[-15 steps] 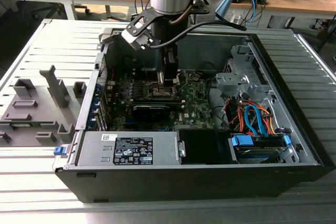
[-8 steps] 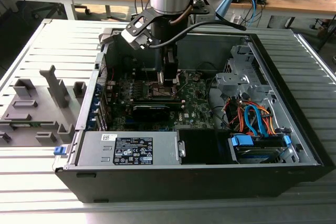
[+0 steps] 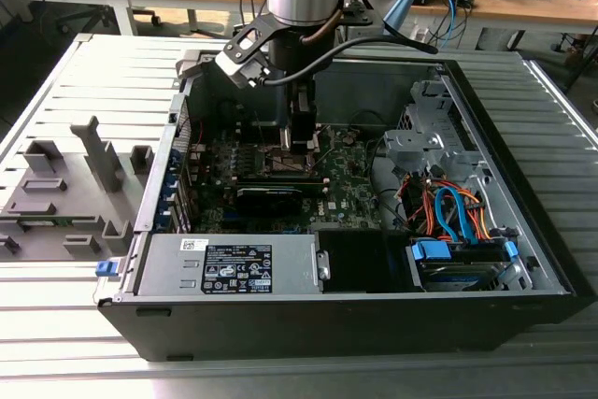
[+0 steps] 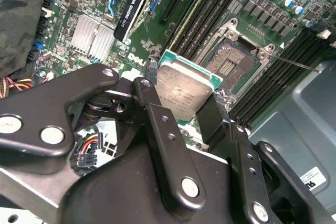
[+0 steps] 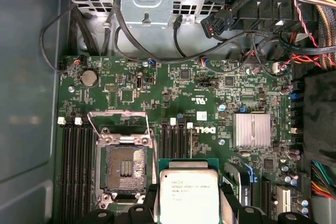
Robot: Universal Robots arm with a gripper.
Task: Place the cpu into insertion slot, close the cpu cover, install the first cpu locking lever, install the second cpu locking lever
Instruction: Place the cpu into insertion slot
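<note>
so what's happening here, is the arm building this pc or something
The robot arm's gripper is down inside an open computer case, holding the cpu clamped between its fingers over the green motherboard. The chip sits beside the insertion slot, not in it. The socket is empty and the cpu cover is swung open, so the chip is not yet seated.

Exterior view: the gripper (image 3: pixel 299 140) and arm stand in front of the socket area, so what lies under them is hidden, and the board parts around it are too small to tell. Second wrist view: the cpu (image 4: pixel 184 90) is partly hidden by the black fingers (image 4: pixel 157 124) clamped on it, and one corner of the insertion slot (image 4: pixel 231 61) sits behind the chip. First wrist view: the cpu (image 5: pixel 189 195) is cut off by the picture's edge.
</note>
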